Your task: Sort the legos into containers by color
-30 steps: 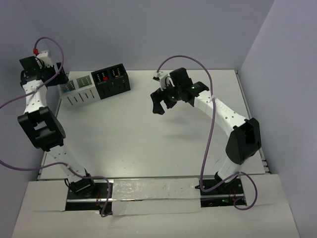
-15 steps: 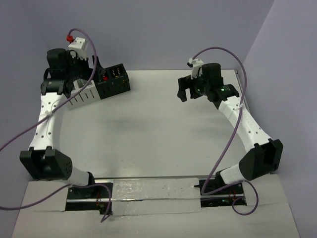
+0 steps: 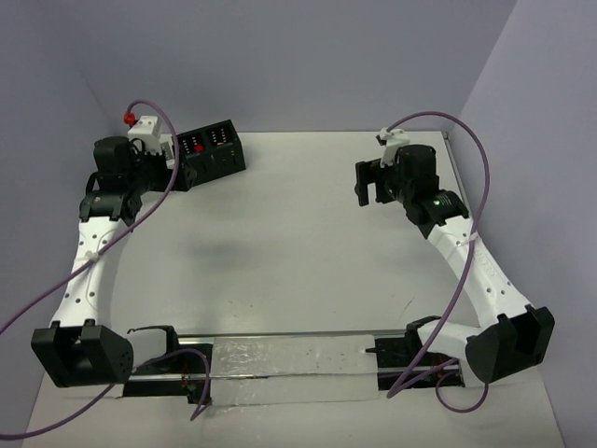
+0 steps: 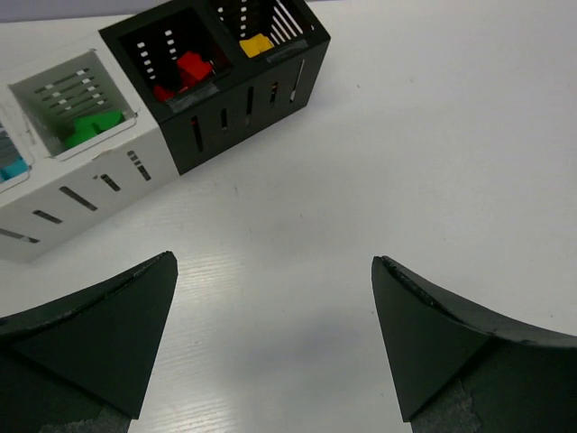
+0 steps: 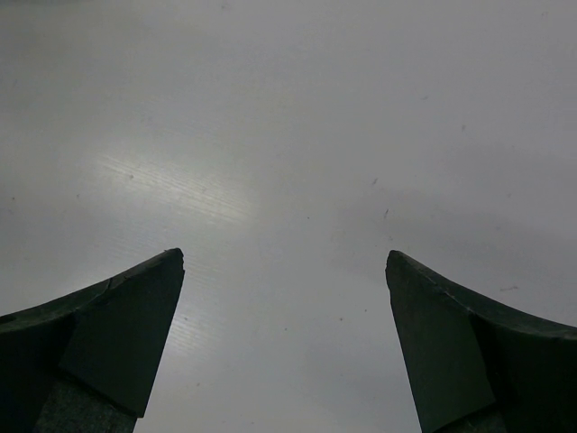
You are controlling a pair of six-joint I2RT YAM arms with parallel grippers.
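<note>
Left arm (image 3: 91, 245) stretched to the far left, right arm (image 3: 466, 257) out far right — left gripper (image 4: 275, 266) and right gripper (image 5: 285, 257) both spread wide, pointing mostly forward.

A white table (image 3: 280, 243) fills the middle of the overhead view. Plain lavender-grey walls box it in on three sides: a back wall (image 3: 280, 56), a left wall (image 3: 37, 112) and a right wall (image 3: 550, 121). The tabletop is matte, with faint scuffs and specks. The light is soft and even. Up close, a pale glare patch (image 5: 180, 194) shows on the surface, and a blurred grey shadow (image 3: 219, 252) lies left of centre. A shiny clear strip (image 3: 289, 355) runs along the near edge.
</note>
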